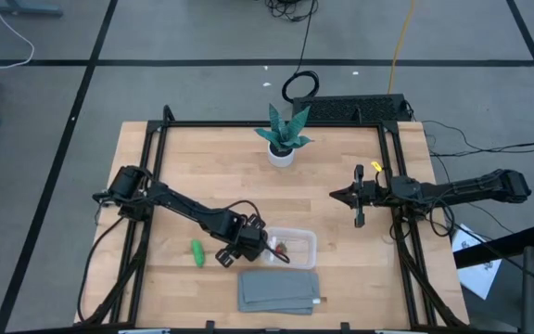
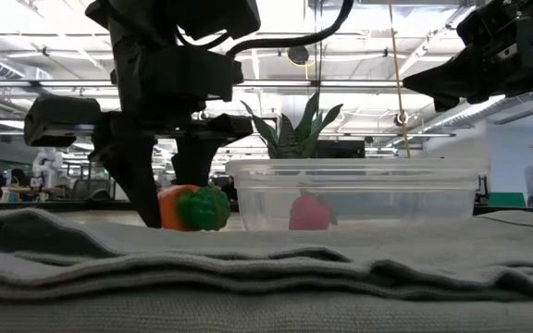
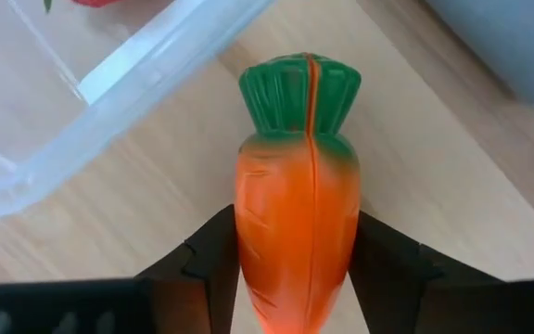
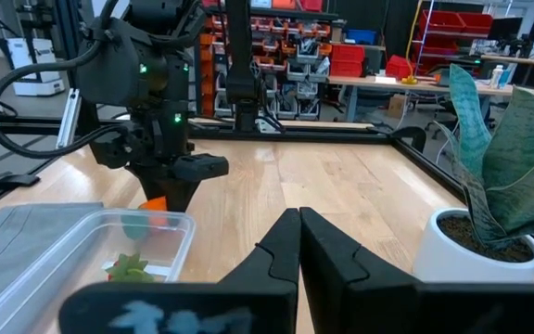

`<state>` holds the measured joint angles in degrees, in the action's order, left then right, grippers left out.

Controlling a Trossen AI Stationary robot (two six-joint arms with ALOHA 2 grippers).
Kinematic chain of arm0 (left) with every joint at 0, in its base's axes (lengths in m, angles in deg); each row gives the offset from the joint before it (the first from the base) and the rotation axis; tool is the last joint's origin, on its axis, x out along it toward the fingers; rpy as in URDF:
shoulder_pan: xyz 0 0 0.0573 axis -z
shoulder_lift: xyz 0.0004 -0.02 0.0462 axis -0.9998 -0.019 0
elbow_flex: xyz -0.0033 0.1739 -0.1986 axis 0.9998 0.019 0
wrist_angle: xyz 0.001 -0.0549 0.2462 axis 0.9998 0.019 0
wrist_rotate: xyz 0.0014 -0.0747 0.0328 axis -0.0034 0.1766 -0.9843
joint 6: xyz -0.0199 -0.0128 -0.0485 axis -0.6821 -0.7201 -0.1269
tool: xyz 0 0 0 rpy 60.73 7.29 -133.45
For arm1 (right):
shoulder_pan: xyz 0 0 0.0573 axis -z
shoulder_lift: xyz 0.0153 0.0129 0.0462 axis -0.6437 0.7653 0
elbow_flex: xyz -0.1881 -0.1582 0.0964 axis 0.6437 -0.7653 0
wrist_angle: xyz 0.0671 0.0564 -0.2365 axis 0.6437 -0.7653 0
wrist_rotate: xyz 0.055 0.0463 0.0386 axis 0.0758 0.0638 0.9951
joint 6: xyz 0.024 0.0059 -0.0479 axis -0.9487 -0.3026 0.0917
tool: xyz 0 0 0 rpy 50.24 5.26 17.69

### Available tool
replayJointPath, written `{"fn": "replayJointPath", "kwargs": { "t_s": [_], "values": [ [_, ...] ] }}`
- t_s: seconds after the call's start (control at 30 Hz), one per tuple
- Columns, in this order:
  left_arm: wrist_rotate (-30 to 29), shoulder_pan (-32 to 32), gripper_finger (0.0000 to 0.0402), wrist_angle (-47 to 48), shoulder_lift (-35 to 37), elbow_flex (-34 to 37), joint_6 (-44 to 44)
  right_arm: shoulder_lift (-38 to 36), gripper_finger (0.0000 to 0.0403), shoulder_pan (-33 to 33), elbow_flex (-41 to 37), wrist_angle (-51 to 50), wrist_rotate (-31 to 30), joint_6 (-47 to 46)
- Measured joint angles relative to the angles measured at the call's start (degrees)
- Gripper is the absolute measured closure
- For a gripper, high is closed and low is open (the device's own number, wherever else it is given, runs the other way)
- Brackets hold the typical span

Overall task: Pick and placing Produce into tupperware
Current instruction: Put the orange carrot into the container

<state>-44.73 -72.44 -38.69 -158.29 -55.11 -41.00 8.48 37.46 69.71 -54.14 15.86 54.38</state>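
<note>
left tool (image 3: 297, 278) has the carrot (image 3: 297, 195) pinched between its fingers, low on the bench (image 1: 341, 176) just left of the tupperware (image 1: 292, 247). berry (image 2: 309, 212) sits inside, i think. green piece (image 1: 197, 251) lies further left. right tool (image 4: 298, 243) closed, hovering far right.

Worktop (image 1: 202, 167): tupperware (image 1: 302, 243) at 6 o'clock, berry (image 2: 309, 213) inside. Carrot (image 3: 297, 204) just beside it at 9 o'clock; folded cloth (image 1: 279, 290) below.
</note>
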Motion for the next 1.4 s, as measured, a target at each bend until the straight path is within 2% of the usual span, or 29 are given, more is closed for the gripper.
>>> {"fn": "replayJointPath", "kwargs": {
  "t_s": [0.17, 0.47, 0.9, 1.17, 1.4],
  "values": [
    [-2.45, -0.1, 0.0232, 1.37, 2.56, -0.04, 0.05, 0.0, 0.0403, -0.01, 0.0, 0.11, 0.0, 0.0],
    [-2.45, -1.32, 0.0232, 2.65, 11.19, -0.05, -0.59, 0.04, 0.0403, 0.0, 0.0, 0.44, 0.0, 0.0],
    [-2.4, -6.0, 0.0231, 4.65, 20.89, -0.11, -9.05, 0.04, 0.0403, 0.01, 0.0, 0.54, 0.02, -0.02],
    [-0.85, -8.58, 0.0231, 4.68, 22.67, -0.09, -13.8, 0.04, 0.0403, 0.01, 0.0, 0.55, 0.02, -0.02],
    [-0.85, -9.42, 0.0231, 4.66, 22.54, -0.07, -14.59, 0.09, 0.0403, 0.0, 0.0, 0.54, 0.02, 0.0]
  ]
}}
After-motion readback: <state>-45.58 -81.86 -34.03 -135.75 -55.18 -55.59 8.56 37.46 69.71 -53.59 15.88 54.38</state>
